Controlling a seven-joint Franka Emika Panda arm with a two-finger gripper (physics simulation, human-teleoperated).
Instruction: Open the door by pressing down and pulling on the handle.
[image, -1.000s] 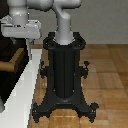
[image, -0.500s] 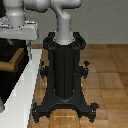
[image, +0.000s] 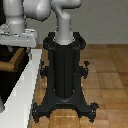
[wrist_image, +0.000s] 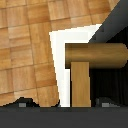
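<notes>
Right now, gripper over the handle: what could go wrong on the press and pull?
1. The handle is in the wrist view, but the fingertips barely show, so the grip can't be confirmed; a press could slip off the bar.
2. In the exterior view the gripper hides the contact, close to the white frame; pulling could scrape it.
3. The door looks unmoved.

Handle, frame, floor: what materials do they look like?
Handle: seems wood, matte brown, faint lengthwise grain. Frame: flat white, no texture; painted wood or plastic, can't tell. Floor: wooden parquet, tan blocks with visible seams. It's a simulator render, so looks only.
</notes>
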